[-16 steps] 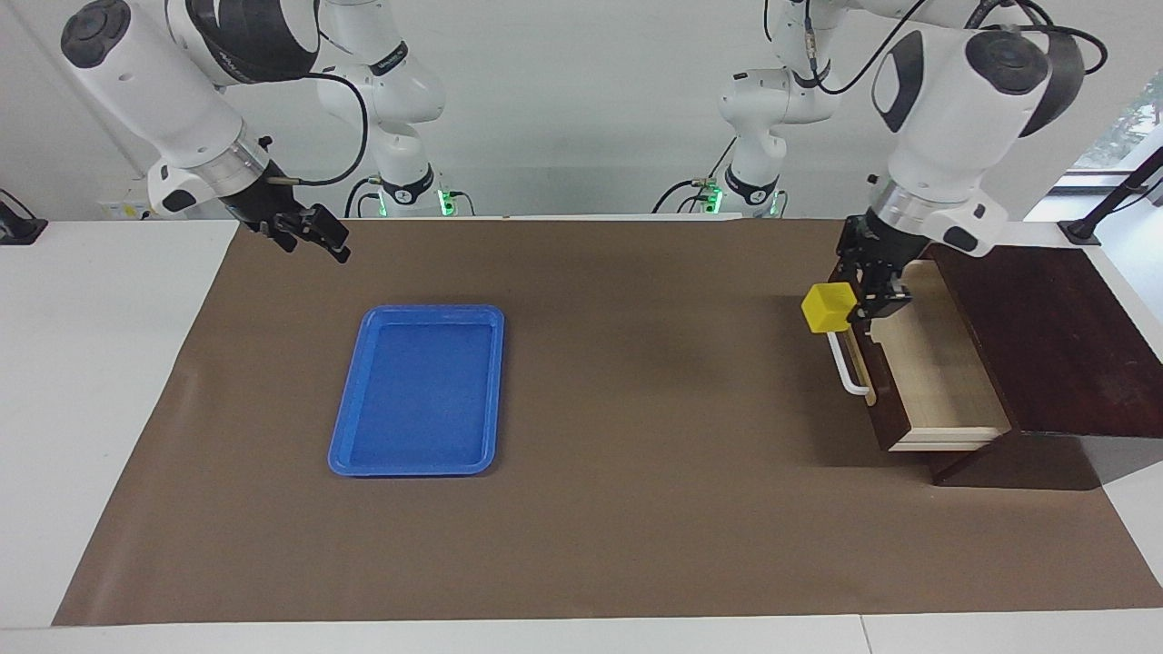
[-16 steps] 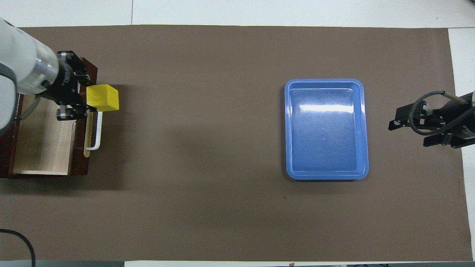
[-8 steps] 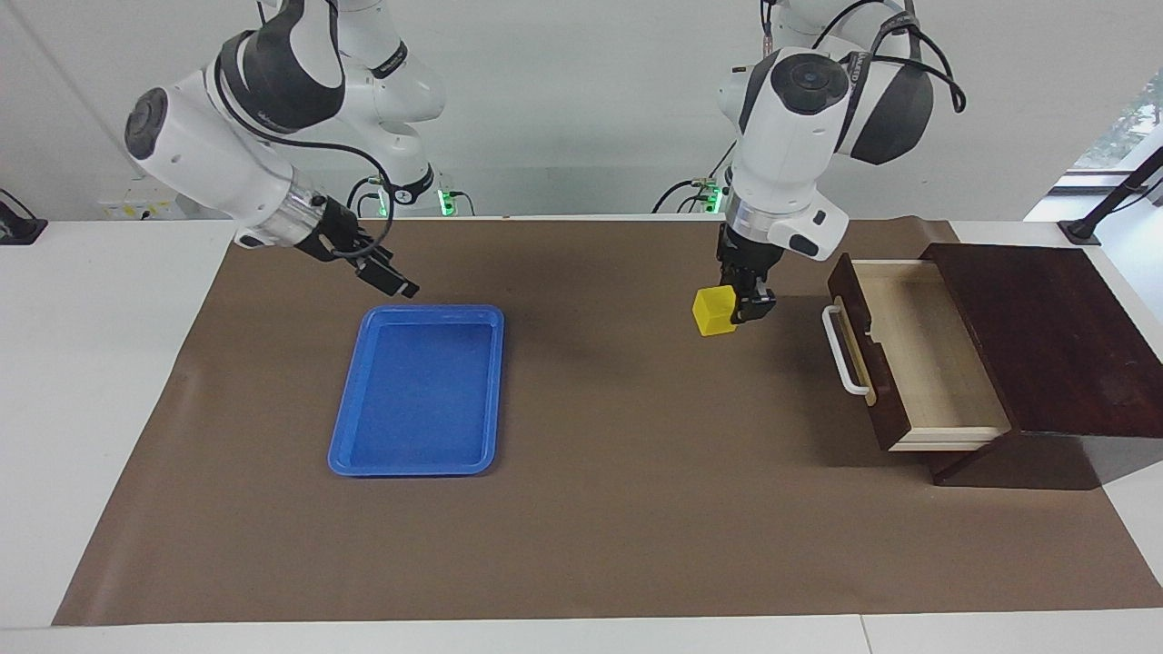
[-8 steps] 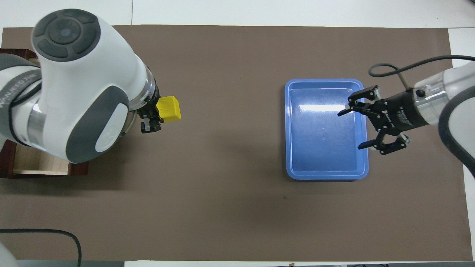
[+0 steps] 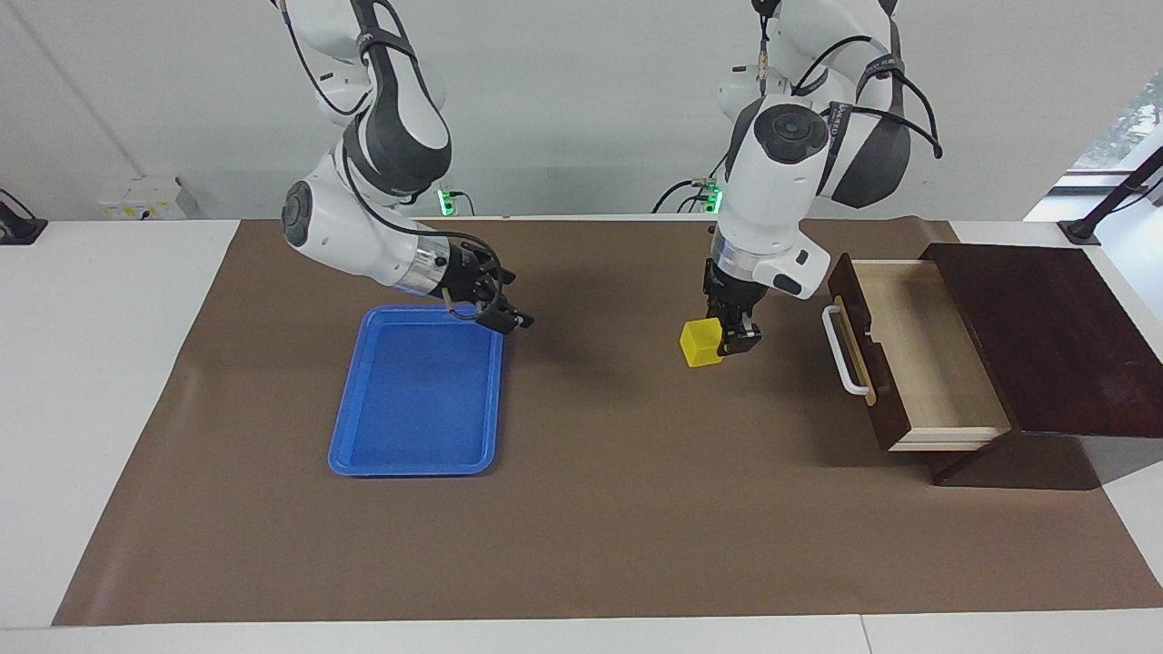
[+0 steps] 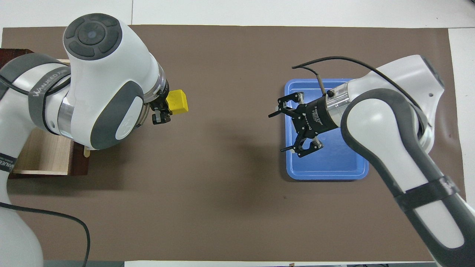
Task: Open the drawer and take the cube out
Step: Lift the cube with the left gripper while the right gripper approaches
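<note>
Change: the left gripper (image 5: 724, 341) has carried the cube (image 5: 700, 343) away from the drawer (image 5: 909, 356) and out over the bare brown mat (image 5: 636, 509); the right gripper (image 5: 498, 309) has come from the mat's right-arm end to the blue tray (image 5: 413, 392).
Cube: yellow, clamped in the left gripper's fingers, held over the mat between the drawer and the tray, closer to the drawer; it does not touch the mat.
Left gripper: points down from its arm, fingers pressed on the cube's sides; in the overhead view (image 6: 163, 111) the cube (image 6: 177, 101) sticks out beside the arm's white wrist.
Drawer: pulled open from its dark brown cabinet (image 5: 1045, 336) at the left arm's end of the table, pale wood inside showing, white bar handle (image 5: 845, 359) facing the tray.
Right gripper: fingers spread apart, holding nothing, over the tray's edge that faces the drawer, near the middle of that edge; seen from above (image 6: 287, 129).
Blue tray: flat on the mat toward the right arm's end, well apart from the cube; also in the overhead view (image 6: 326, 167).
</note>
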